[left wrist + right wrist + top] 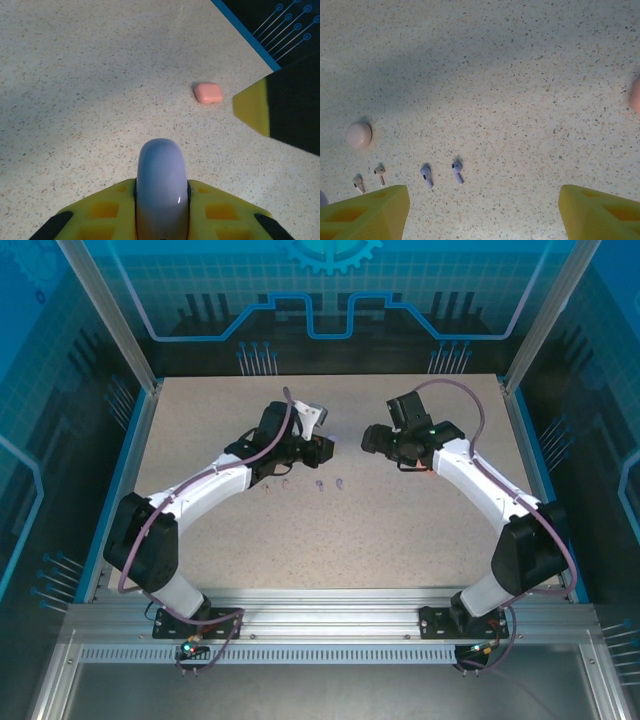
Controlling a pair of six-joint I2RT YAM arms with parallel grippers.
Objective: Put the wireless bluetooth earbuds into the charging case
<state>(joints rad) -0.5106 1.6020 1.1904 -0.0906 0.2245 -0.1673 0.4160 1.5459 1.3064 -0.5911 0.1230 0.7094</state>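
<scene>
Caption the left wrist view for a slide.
Left gripper shut on a lilac case, coral case lying ahead on speckled table.

Table (520, 75) beige, dark-speckled. Pale pink case (359, 135); pale pink earbuds (380, 172) near it, purple earbuds (426, 175) farther from it. Lavender case (161, 180) glossy; left gripper fingers (100, 212) yellow. Coral-pink case (208, 92) plain.

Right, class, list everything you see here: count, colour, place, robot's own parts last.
purple earbuds: two, purple, side by side on the table
pale pink earbuds: two, pale pink, beside the purple pair
pale pink case: one, pale pink, near the pink pair
coral case: one, coral, alone on the table
lilac case: one, lilac, in the left claw
table: one, speckled beige, under everything
left claw: one, yellow, shut on the lilac case
right claw: one, yellow, open above the table
</scene>
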